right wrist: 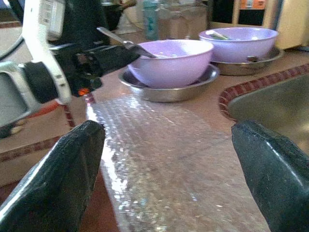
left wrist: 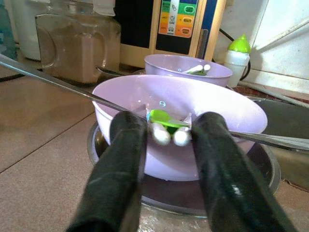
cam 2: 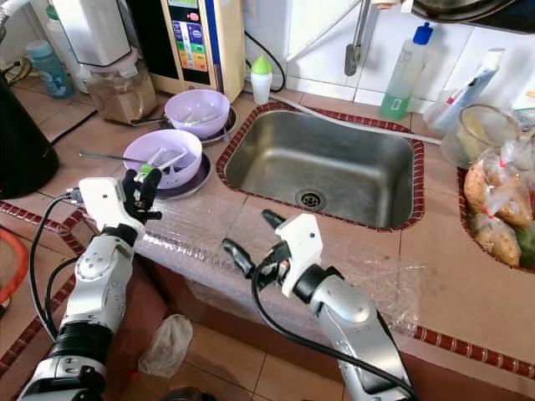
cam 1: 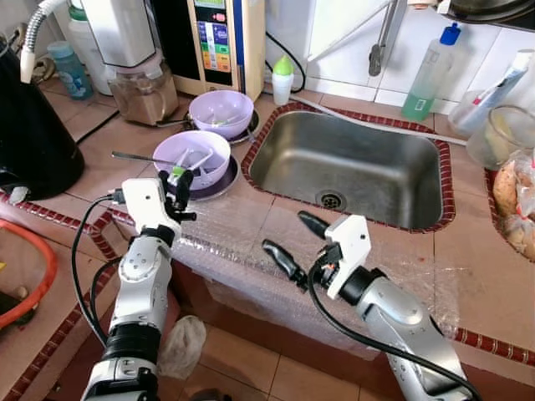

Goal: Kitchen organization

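Two purple bowls stand left of the sink (cam 1: 418, 213). The near bowl (cam 1: 196, 154) rests on a metal plate (cam 1: 224, 185) and holds green and white utensils (left wrist: 166, 118) and a long metal spoon (cam 1: 138, 156). The far bowl (cam 1: 221, 109) also holds utensils. My left gripper (cam 1: 177, 185) is at the near bowl's front rim, open, with the utensil handle ends between its fingertips (left wrist: 126, 140). My right gripper (cam 1: 285, 232) hovers wide open over a sheet of bubble wrap (cam 1: 242, 242) on the counter's front edge, holding nothing.
A black appliance (cam 1: 29, 134) stands at the far left, with a blender jar (cam 1: 142, 88) and a water purifier (cam 1: 221, 42) behind the bowls. A green-capped bottle (cam 1: 283, 79) and a soap bottle (cam 1: 430, 71) stand behind the sink. Bagged food (cam 1: 514, 200) lies at the right.
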### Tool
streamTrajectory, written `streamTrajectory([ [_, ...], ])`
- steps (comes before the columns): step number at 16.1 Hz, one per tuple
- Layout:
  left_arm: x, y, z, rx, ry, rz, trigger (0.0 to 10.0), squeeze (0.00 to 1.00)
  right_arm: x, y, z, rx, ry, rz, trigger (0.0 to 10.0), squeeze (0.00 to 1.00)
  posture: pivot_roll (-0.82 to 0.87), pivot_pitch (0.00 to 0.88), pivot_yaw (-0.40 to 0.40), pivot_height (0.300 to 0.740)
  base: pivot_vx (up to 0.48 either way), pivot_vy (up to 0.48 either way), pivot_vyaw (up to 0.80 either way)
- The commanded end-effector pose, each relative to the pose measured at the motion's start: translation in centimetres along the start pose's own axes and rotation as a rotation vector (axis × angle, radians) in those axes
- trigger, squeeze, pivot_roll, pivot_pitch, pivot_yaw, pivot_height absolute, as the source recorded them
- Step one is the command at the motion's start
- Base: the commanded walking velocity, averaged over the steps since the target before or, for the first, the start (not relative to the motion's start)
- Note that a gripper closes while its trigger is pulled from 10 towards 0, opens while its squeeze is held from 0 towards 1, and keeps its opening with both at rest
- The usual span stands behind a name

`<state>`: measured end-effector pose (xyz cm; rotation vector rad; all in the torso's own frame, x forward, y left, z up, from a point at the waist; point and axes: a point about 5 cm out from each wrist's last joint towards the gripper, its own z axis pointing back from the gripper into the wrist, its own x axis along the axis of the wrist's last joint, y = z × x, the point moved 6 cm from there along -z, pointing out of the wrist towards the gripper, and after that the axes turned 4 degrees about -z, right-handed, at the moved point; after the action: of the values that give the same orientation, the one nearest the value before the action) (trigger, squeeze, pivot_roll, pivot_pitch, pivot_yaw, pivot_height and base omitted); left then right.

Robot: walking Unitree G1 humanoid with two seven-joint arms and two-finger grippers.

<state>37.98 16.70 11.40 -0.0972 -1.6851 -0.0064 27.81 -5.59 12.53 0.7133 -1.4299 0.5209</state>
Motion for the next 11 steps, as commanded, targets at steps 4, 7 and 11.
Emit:
streamTrajectory([
  [4,0.0,-0.2,0.0,-0.012,0.000,-0.015,0.0,0.00,0.9,0.5,-0.1,0.041,-0.024,-0.015,10.0,0.00,-0.09,0.000,0.038,0.740,0.000,0.000,0.00],
  [7,0.4,-0.1,-0.1,-0.007,-0.014,-0.020,0.0,0.00,1.0,0.1,-0.2,0.017,-0.032,-0.010,10.0,0.00,-0.09,0.000,0.040,0.740,0.000,0.000,0.00],
  [11,2.6,-0.1,-0.1,-0.003,-0.085,-0.054,0.0,0.00,1.4,-0.8,-0.3,-0.027,-0.048,0.006,10.0,0.00,-0.08,0.000,0.041,0.740,0.000,0.000,0.00],
])
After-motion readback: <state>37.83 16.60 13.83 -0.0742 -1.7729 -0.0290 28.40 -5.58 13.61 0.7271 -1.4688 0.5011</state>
